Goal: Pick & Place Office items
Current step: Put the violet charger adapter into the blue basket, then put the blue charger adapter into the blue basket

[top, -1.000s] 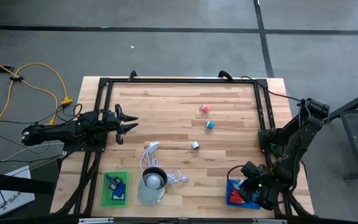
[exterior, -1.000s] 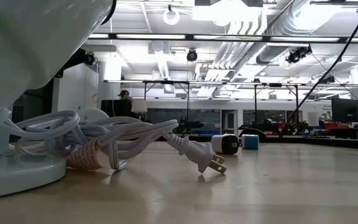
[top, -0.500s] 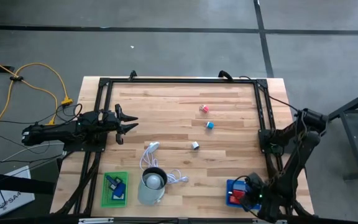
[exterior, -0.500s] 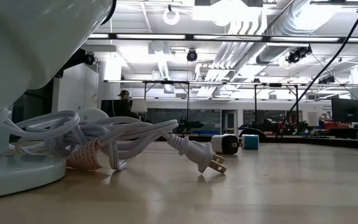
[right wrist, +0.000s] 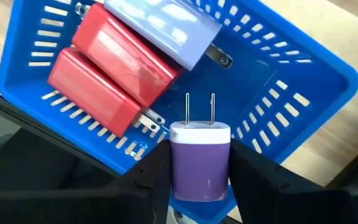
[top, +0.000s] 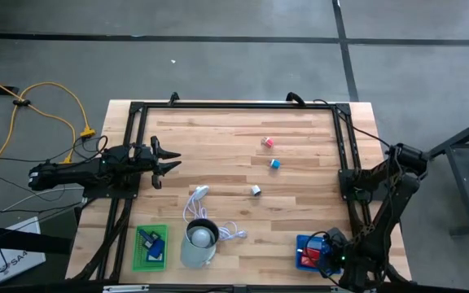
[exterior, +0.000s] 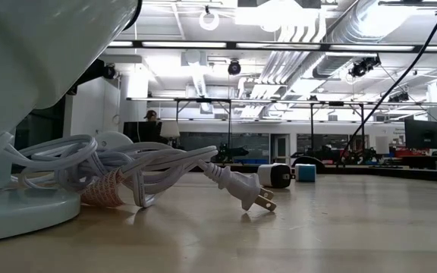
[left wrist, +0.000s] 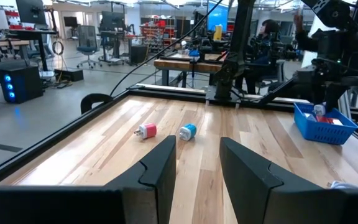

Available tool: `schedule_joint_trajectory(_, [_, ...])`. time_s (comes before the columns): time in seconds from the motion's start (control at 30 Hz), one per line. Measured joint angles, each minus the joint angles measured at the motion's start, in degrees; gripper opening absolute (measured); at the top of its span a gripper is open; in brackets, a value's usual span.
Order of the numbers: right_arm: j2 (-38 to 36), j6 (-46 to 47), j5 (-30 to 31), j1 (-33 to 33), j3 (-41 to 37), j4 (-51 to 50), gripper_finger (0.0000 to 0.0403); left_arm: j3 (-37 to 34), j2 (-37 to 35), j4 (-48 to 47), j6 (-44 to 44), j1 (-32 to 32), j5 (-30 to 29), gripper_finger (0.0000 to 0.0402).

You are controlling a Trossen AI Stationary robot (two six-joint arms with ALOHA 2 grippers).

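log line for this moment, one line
right gripper: shut on purple charger, over blue basket | left gripper: open, idle | three chargers loose on table

No legible text — no labels, no numbers.

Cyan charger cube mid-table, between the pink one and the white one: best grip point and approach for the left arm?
Grip the small cyan plug-in charger block across its short blocky body, coming straight down from above. It lies on its side on the bare wooden table, apart from its neighbours, so both flanks look free. The open left end effector waits level with it; the white end is likely the prong end, so avoid it.
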Motion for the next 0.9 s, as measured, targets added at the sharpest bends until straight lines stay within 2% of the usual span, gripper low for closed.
schedule_joint_trajectory(0.27, [0.0,-0.5,0.1,0.0,0.0,0.0,0.0132,0.0,0.0,0.0,0.0,0.0,0.0,0.012])
schedule_joint_trajectory(0.67, [0.1,-2.3,0.1,0.0,0.0,-0.1,0.0183,0.0,0.0,0.0,0.0,0.0,0.0,0.012])
schedule_joint_trajectory(0.9, [0.1,-2.3,0.1,0.0,0.0,0.0,0.0182,0.0,0.0,0.0,0.0,0.0,0.0,0.012])
